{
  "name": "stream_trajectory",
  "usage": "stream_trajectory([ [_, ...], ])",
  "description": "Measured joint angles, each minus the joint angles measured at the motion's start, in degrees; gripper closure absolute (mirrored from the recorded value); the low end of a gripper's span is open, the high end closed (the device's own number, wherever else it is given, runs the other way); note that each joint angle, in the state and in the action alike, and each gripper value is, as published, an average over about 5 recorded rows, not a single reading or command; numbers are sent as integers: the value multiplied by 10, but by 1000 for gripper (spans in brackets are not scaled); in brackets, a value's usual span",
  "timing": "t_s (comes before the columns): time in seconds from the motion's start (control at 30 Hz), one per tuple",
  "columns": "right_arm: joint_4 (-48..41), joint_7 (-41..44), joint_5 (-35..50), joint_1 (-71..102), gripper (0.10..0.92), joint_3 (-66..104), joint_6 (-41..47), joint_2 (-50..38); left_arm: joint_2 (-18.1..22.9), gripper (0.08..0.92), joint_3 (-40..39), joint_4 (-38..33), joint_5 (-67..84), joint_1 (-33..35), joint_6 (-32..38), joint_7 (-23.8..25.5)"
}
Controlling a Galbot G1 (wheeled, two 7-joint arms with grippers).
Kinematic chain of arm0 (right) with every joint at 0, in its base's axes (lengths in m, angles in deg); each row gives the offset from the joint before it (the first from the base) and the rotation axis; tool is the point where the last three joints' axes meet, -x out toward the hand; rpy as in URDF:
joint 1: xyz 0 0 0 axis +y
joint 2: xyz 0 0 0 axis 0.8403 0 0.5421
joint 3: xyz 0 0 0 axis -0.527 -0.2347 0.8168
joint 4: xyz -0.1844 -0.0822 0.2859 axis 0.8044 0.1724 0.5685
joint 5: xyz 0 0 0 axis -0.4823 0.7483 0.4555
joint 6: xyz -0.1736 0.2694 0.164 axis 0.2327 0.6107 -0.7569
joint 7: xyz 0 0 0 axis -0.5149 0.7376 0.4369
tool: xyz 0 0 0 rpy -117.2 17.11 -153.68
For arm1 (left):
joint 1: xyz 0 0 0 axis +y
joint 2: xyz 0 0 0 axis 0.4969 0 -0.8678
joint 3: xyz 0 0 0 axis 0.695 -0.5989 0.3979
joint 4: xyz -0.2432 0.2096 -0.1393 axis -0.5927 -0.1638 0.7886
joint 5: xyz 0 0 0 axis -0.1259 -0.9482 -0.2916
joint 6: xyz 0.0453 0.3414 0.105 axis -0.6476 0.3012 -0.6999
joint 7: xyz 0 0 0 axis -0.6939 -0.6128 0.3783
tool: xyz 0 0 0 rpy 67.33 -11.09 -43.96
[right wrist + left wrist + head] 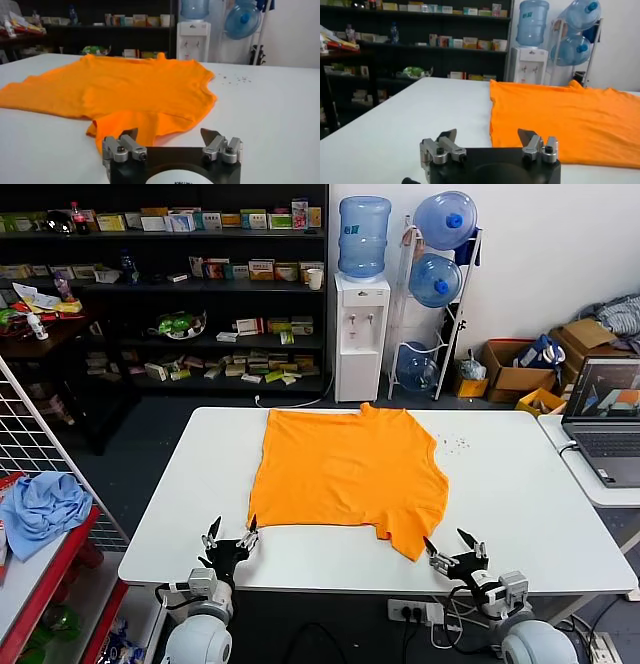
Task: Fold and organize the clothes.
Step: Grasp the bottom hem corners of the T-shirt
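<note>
A bright orange T-shirt lies spread flat on the white table, with one sleeve hanging toward the near right. My left gripper is open and empty at the table's near edge, just left of the shirt's near left corner. My right gripper is open and empty at the near edge, just right of that sleeve. The shirt also shows in the left wrist view, beyond the open left gripper. In the right wrist view the shirt lies beyond the open right gripper.
A light blue cloth lies on a red rack at the left. A laptop stands on a side table at the right. A water dispenser, bottle rack and shelves stand behind the table. Small specks dot the table.
</note>
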State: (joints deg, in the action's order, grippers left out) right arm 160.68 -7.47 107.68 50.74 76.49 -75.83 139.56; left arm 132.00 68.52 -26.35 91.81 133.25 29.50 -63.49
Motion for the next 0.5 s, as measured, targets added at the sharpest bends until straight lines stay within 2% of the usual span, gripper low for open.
stream_trajectory([
  [0.5, -16, -28, 32, -39, 203, -26, 43, 17, -7, 177, -17, 7, 19, -36, -100, -4],
])
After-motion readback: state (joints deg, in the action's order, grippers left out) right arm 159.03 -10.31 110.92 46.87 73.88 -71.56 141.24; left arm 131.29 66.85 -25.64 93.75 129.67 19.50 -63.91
